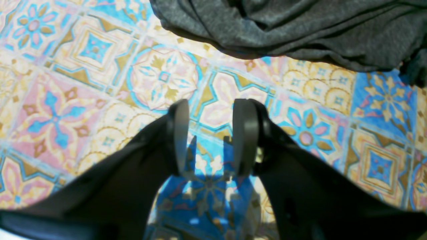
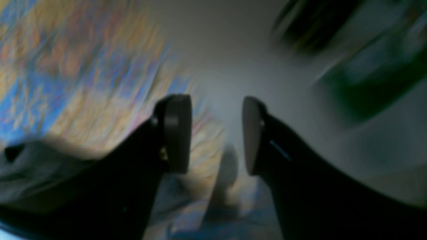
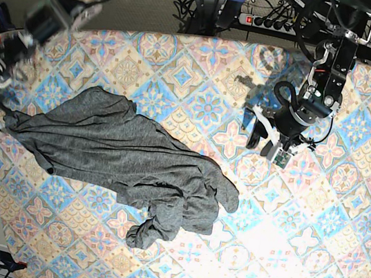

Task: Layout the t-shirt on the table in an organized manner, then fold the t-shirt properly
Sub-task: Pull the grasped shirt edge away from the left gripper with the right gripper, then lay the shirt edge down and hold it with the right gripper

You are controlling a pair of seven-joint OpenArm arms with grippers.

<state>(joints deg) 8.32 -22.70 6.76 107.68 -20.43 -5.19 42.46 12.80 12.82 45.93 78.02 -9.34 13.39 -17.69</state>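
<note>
The t-shirt [image 3: 119, 160] lies crumpled on the tiled counter [image 3: 313, 221], its long axis running from the counter's left edge toward the middle. The right fingers [image 2: 217, 133], parted and empty, sit at that left end; the left fingers [image 1: 210, 136], half-parted and empty, hover well apart from the shirt. Cables crowd the floor behind the counter.

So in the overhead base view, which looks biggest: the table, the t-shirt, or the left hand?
1. The table, filling most of the view.
2. The t-shirt, crumpled.
3. The left hand, clearly smallest, though it sits nearer the camera.
</note>
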